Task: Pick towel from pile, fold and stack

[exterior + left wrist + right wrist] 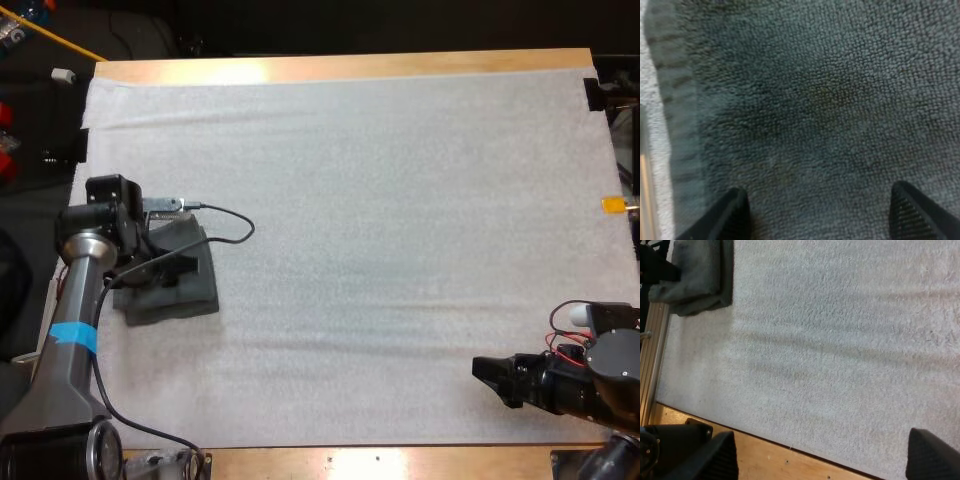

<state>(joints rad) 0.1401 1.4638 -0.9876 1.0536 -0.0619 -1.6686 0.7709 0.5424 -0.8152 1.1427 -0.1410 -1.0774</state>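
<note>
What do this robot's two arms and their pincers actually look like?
The left arm is a silver-grey tube with a blue tape band and black joints; the right arm is black and blocky. The left gripper and the right gripper each have two black wedge-shaped fingers.

A white mat (400, 250), faintly creased in long bands, covers nearly all of the wooden counter (330, 66), leaving narrow strips of bare wood along the counter's far edge and its near edge.
</note>
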